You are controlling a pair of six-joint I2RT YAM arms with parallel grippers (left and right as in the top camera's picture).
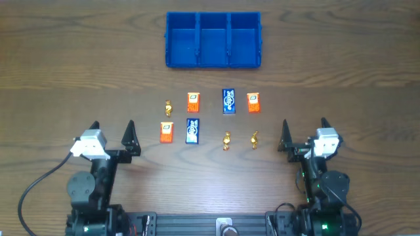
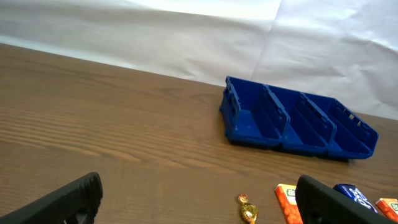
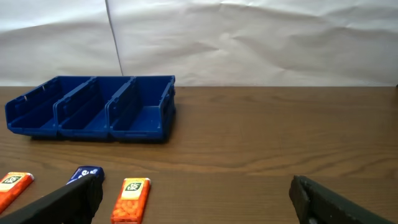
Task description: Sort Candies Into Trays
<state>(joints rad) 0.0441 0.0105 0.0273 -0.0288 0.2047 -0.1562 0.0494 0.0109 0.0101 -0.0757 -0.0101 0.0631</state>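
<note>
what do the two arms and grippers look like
Both arms are black, each with a white block at the wrist. The left gripper and right gripper each have two dark, tapering, pointed fingers. A black cable loops beside the left arm, and small green lights glow at both bases.

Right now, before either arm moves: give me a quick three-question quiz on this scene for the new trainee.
1. How many orange candy boxes lie on the table?
2. True or false: the blue tray already holds a candy.
3. The left gripper and right gripper are both: A) open B) shut on a candy C) inside the tray.
Key: 1) three 2) false 3) A
</note>
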